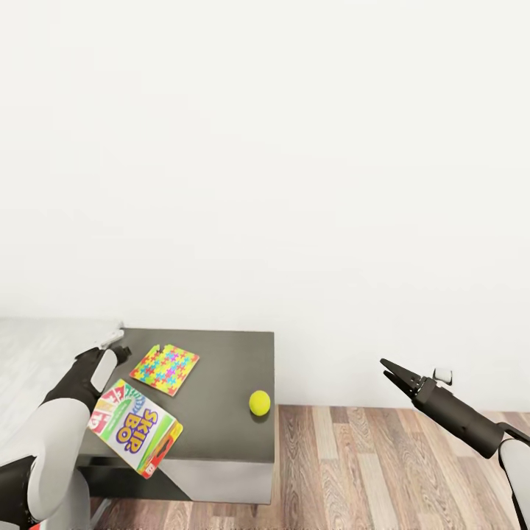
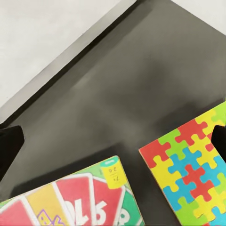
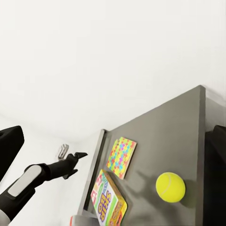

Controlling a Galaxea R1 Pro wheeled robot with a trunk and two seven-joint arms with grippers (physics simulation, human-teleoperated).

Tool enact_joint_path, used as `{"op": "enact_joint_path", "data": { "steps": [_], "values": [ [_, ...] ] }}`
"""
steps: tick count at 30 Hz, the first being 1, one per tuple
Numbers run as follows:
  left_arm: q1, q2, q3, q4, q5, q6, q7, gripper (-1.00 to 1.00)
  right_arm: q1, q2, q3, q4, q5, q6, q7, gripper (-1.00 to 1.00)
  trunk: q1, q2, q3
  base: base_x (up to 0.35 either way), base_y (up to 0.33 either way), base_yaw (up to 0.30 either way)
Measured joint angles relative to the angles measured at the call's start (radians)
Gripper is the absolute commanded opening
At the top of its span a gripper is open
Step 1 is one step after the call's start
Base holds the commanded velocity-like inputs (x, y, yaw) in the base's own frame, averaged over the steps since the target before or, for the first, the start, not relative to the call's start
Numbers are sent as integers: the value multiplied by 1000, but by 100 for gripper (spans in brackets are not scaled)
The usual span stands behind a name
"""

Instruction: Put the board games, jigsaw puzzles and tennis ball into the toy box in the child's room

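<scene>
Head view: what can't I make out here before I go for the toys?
- SKIP-BO box: near corner clear of the left arm.
- left gripper: jaw state unreadable, seen from behind.
- jigsaw puzzle: cut off by the left wrist view's edge.
- tennis ball: fully clear.

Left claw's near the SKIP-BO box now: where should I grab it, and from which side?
Probably the near corner of the SKIP-BO box, which juts past the dark cabinet top's front edge. Come from the robot's side, one finger over and one under. The box is too flat and wide to pinch from above. The left claw hovers past its far end.
</scene>
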Motion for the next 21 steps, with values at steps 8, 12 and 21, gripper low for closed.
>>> {"op": "enact_joint_path", "data": {
  "steps": [8, 12, 21],
  "values": [
    [-6, 12, 1, -4, 1, 0, 0, 100, 0, 0, 0, 0, 0, 0, 0, 100, 0, 0, -13, 0, 0, 0],
    [-6, 12, 1, -5, 1, 0, 0, 100, 0, 0, 0, 0, 0, 0, 0, 100, 0, 0, -20, 0, 0, 0],
    [-6, 11, 2, -5, 3, 6, 0, 100, 0, 0, 0, 0, 0, 0, 0, 100, 0, 0, -35, 0, 0, 0]
  ]
}}
